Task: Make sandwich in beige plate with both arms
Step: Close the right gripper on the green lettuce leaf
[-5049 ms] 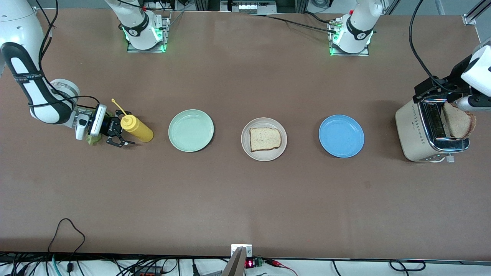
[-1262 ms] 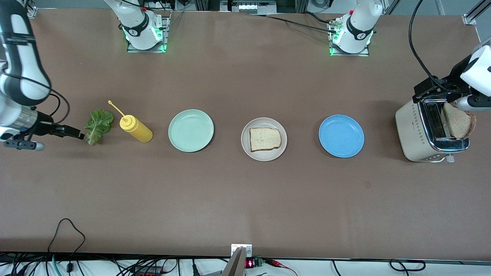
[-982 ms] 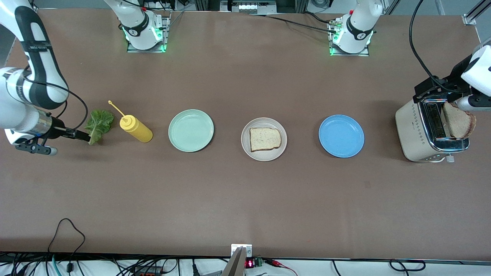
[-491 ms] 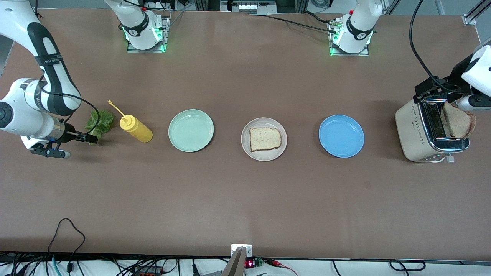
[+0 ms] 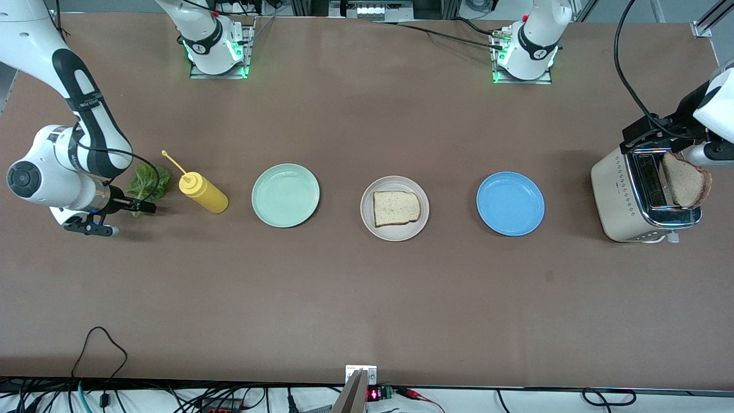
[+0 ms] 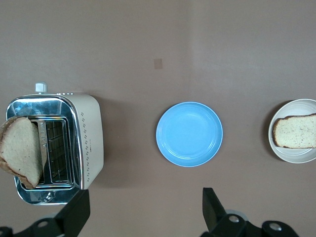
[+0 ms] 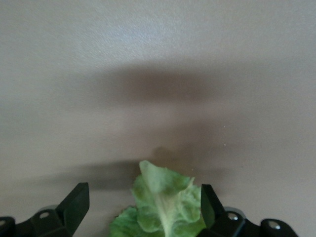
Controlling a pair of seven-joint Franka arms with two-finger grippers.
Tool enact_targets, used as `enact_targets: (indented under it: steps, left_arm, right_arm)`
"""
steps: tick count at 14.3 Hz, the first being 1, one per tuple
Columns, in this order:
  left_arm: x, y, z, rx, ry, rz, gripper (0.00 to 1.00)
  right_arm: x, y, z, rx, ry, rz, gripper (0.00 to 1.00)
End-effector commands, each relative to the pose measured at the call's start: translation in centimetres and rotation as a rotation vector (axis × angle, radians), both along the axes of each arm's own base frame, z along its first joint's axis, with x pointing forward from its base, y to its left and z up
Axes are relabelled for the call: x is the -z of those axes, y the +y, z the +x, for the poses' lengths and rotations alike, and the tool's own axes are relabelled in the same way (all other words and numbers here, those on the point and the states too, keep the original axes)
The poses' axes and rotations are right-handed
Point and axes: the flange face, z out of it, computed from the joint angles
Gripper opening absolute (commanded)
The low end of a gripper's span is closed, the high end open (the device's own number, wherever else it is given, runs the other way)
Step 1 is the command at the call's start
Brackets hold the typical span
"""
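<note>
Both grippers gape empty: lettuce leaf (image 7: 160, 207) lies between the right gripper (image 7: 143, 210) fingers, stem-first; left gripper (image 6: 143, 212) waits above toaster (image 6: 54, 143)

a robotics lab: bolted arm bases (image 5: 218, 46), cables (image 5: 103, 396).

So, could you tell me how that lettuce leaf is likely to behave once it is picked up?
The lettuce leaf looks thin and crinkly, so it will probably droop. It seems light and may tear if pinched hard. The right tool is open around its pale stem end.
</note>
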Motion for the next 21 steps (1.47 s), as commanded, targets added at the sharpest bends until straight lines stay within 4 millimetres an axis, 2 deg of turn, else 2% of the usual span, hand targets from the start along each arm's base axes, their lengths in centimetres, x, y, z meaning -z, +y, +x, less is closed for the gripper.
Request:
enact_targets:
  steps: [1, 2, 4, 5, 6, 7, 9, 11, 15, 21]
  left_arm:
    - [-0.8, -0.3, -0.5, 0.024, -0.005, 0.005, 1.0]
    - [-0.9, -0.6, -0.6, 0.029, -0.006, 0.005, 1.0]
    - [-1.0, -0.6, -0.7, 0.029, -0.009, 0.007, 1.0]
    - [-1.0, -0.4, -0.7, 0.026, -0.009, 0.006, 1.0]
    - [-0.9, -0.4, -0.7, 0.026, -0.008, 0.007, 1.0]
    - [-0.9, -0.4, -0.7, 0.026, -0.008, 0.007, 1.0]
    - [-1.0, -0.6, -0.7, 0.029, -0.009, 0.007, 1.0]
    - [-1.0, -0.6, -0.7, 0.029, -0.006, 0.007, 1.0]
    - [-0.9, -0.4, -0.8, 0.026, -0.002, 0.007, 1.0]
    - [-0.8, -0.4, -0.8, 0.026, 0.001, 0.006, 1.0]
  right_arm:
    - [-0.1, -0.8, -0.3, -0.01, -0.007, -0.019, 0.83]
    - [-0.1, -0.8, -0.3, -0.013, -0.007, -0.02, 0.7]
    - [-0.1, -0.8, -0.3, -0.042, -0.006, -0.016, 0.35]
    - [-0.1, -0.8, -0.3, -0.048, -0.006, -0.015, 0.25]
    - [0.1, -0.9, -0.4, -0.046, -0.003, -0.014, 0.18]
    - [0.2, -0.8, -0.4, -0.046, -0.002, -0.013, 0.16]
    - [0.2, -0.8, -0.4, -0.049, 0.0, -0.012, 0.05]
    - [0.2, -0.8, -0.4, -0.061, 0.0, -0.01, 0.0]
    - [-0.6, -1.6, -0.4, -0.105, -0.008, -0.008, 0.0]
    - [-8.0, -2.2, -0.5, -0.163, -0.009, -0.029, 0.0]
